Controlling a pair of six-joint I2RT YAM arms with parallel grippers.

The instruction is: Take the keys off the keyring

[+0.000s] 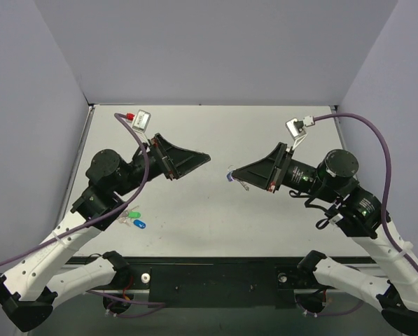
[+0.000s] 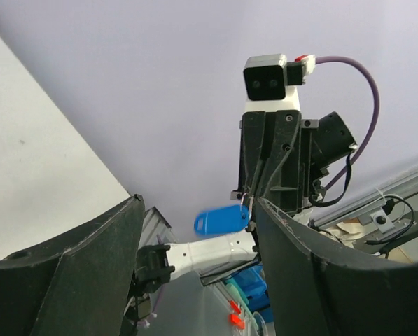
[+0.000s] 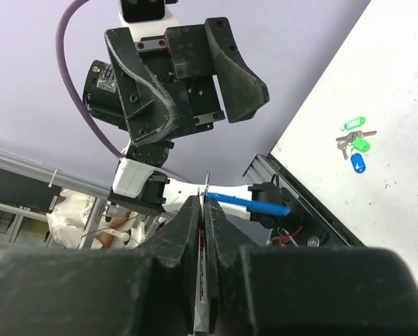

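My right gripper (image 1: pixel 235 172) (image 3: pixel 204 199) is raised above the table's middle, shut on the thin metal of the keyring. The light-blue tag (image 1: pixel 229 176) hangs at its tip. It shows edge-on in the right wrist view (image 3: pixel 254 204) and flat in the left wrist view (image 2: pixel 223 220). A silver strip (image 3: pixel 201 318) lies between the shut fingers; I cannot tell whether it is the key. My left gripper (image 1: pixel 199 159) (image 2: pixel 194 204) is open and empty. It faces the right gripper from the left with a small gap between them.
A bunch of green and dark blue tags with small keys (image 1: pixel 133 218) (image 3: pixel 354 143) lies on the white table (image 1: pixel 216 133) at the near left, beside the left arm. Grey walls close the back and both sides.
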